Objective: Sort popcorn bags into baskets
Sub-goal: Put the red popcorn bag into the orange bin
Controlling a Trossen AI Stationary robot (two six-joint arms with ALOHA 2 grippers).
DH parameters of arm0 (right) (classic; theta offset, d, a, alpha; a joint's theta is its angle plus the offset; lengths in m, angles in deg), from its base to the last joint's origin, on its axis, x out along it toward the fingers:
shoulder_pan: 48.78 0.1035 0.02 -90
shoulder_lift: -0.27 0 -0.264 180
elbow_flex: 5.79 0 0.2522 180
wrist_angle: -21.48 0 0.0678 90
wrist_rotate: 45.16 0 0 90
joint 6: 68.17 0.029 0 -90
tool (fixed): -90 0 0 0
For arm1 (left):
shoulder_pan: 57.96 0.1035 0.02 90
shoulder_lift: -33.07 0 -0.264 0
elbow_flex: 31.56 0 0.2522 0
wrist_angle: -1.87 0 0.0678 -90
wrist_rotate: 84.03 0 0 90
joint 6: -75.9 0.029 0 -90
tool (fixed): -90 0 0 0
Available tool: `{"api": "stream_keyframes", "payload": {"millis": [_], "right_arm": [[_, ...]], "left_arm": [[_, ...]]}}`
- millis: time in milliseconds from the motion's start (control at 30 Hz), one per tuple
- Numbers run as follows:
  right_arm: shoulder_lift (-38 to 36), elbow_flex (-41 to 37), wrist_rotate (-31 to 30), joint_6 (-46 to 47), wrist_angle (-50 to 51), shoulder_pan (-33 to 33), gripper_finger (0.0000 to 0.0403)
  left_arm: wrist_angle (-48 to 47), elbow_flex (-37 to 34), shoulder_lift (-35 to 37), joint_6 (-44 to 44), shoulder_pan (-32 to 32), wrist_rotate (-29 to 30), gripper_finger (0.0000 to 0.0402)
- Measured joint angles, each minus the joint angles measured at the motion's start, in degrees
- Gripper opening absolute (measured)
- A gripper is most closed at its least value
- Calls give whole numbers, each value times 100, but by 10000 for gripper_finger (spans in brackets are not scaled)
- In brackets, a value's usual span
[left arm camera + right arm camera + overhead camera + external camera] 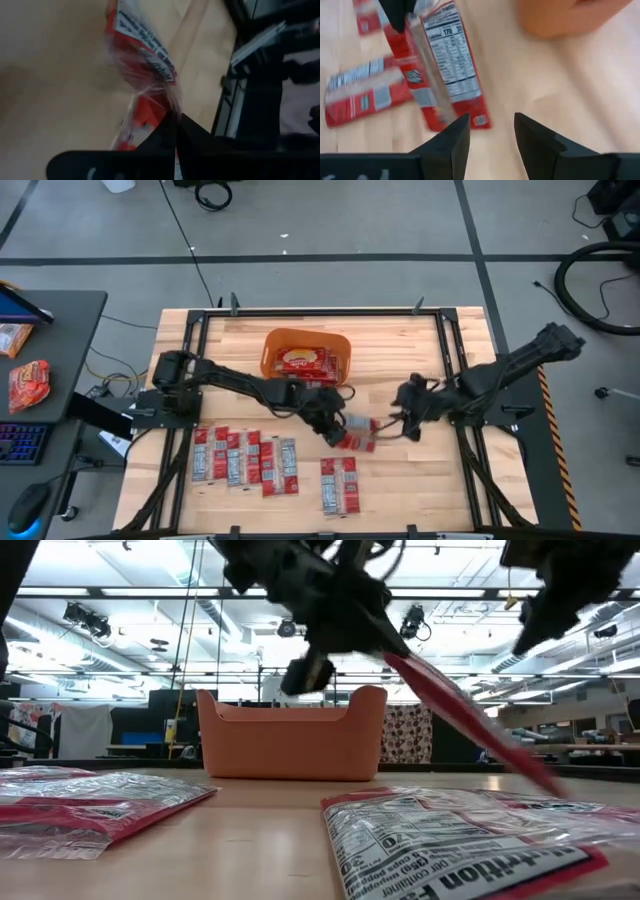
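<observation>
the left gripper (340,430) is pinching one popcorn bag (360,436) between closed fingers (170,131), just in front of the orange tub (340,343) near the middle of the table (400,480). the left wrist view is showing the clamp on the bag's crinkled edge; the low view is showing that bag (470,730) hanging tilted, one end raised and the other down by the table. the right gripper (408,420) is hovering just beside it, its fingers (452,137) standing apart and holding nothing. only the high view is showing bags already lying inside the tub and the other bags (245,458) lying in rows at the near side.
</observation>
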Motion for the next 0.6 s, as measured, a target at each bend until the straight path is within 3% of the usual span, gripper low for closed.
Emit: {"api": "stream_keyframes", "payload": {"millis": [300, 600], "right_arm": [[-1186, 2, -302, -1366, -77, -621, 160], [-1572, 7, -197, -1424, -5, -768, 160]], "left_arm": [[-87, 67, 785, 127, 444, 342, 5], [-372, 162, 1353, 662, 1191, 554, 5]]}}
